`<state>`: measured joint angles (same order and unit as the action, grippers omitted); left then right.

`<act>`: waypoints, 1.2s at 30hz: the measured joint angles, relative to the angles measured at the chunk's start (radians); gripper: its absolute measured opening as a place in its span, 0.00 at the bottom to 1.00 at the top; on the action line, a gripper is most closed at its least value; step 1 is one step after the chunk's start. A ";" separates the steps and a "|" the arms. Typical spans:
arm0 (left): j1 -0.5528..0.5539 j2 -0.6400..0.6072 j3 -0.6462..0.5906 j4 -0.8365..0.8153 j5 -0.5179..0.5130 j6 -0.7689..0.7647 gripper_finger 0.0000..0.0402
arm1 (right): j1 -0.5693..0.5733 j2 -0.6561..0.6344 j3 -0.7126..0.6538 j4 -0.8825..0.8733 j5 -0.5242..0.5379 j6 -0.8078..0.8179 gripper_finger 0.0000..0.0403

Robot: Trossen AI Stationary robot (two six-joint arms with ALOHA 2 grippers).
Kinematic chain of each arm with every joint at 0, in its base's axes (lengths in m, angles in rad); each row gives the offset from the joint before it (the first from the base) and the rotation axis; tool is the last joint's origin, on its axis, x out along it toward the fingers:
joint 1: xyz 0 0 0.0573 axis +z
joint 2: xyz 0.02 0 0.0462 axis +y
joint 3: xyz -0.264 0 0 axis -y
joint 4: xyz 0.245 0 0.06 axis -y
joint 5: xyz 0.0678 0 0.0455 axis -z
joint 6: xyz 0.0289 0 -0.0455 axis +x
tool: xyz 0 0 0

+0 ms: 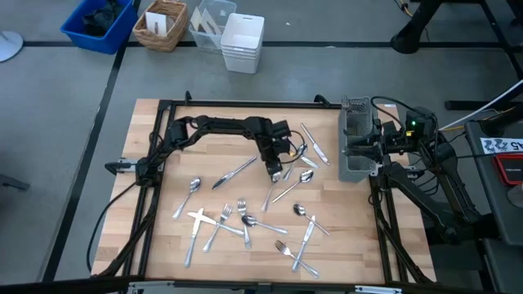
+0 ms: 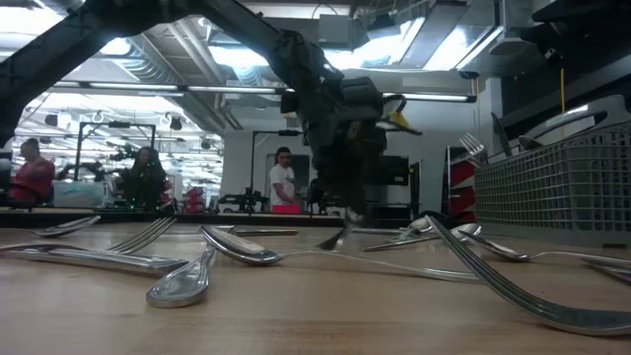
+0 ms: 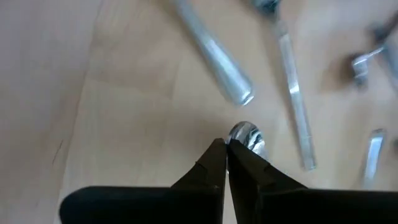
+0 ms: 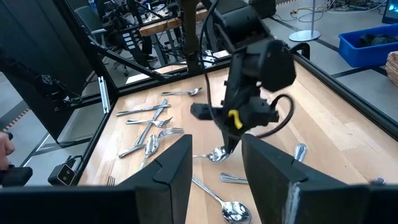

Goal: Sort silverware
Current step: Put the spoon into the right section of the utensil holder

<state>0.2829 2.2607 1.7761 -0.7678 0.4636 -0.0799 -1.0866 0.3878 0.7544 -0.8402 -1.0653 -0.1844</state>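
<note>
Several silver forks, spoons and knives [image 1: 245,216] lie scattered flat on the wooden table, and also show in the low view [image 2: 237,251]. My left gripper [image 1: 276,171] reaches from the left to the table's middle and points down, shut on a spoon [image 4: 217,154]. In the low view this gripper [image 2: 345,222] stands at the tabletop. My right gripper [image 4: 214,168] is open and touches nothing. It hovers at the table's right side, over the dark wire-mesh caddy [image 1: 355,135]. My left gripper pinches the spoon by a rounded shiny end [image 3: 246,135] between its two fingertips [image 3: 214,158], coming from above and pointing down. The held end sits just above the wood. The rest of the piece slants down to the table [image 2: 333,240].
The caddy [image 2: 562,187] stands upright by the right edge. More utensils lie near it [image 1: 315,147]. A dark frame rail [image 1: 245,104] rims the table. A blue bin [image 1: 98,23], a wicker basket [image 1: 161,24] and white containers [image 1: 242,41] sit beyond the far edge. People [image 2: 283,182] stand in the room behind.
</note>
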 joint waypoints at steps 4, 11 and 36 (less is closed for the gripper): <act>0.019 -0.027 0.003 0.061 0.082 -0.010 0.00 | 0.000 0.000 0.000 0.000 0.000 0.000 0.35; 0.032 -0.058 0.004 0.446 0.243 -0.102 0.00 | 0.000 0.000 0.000 0.002 0.008 -0.003 0.35; -0.128 -0.013 0.004 1.480 -0.472 0.482 0.00 | 0.001 0.000 0.000 0.032 0.052 -0.004 0.35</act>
<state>0.1553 2.2481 1.7805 0.7121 -0.0085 0.4019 -1.0859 0.3878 0.7544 -0.8085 -1.0133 -0.1886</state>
